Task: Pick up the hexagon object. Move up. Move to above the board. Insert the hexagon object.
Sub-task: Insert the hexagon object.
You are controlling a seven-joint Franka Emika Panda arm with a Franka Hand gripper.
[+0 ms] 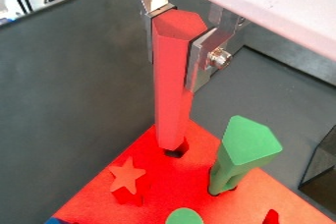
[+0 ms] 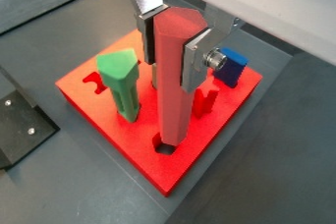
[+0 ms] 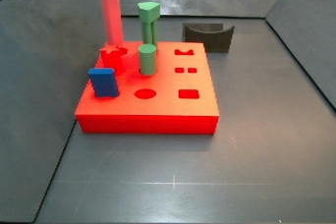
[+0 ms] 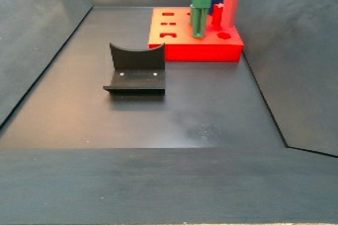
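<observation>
In both wrist views my hand [image 1: 180, 33] [image 2: 174, 33] is clenched on the top of the hexagon object [image 1: 174, 85] [image 2: 175, 81], silver fingers [image 1: 205, 59] flat against its sides, and the upright rod's lower end hovers just over a hole at the edge of the board [image 1: 102, 196] [image 2: 217, 127], beside a tall green peg [image 1: 242, 151] [image 2: 122, 84]. In both side views the hexagon object [image 3: 108, 10] [image 4: 232, 0] is held just above the board [image 3: 147, 110] [image 4: 199, 46]. There the fixture [image 3: 210, 35] [image 4: 134, 68] rests apart on the dark worktop [image 3: 250, 169] [image 4: 172, 111].
</observation>
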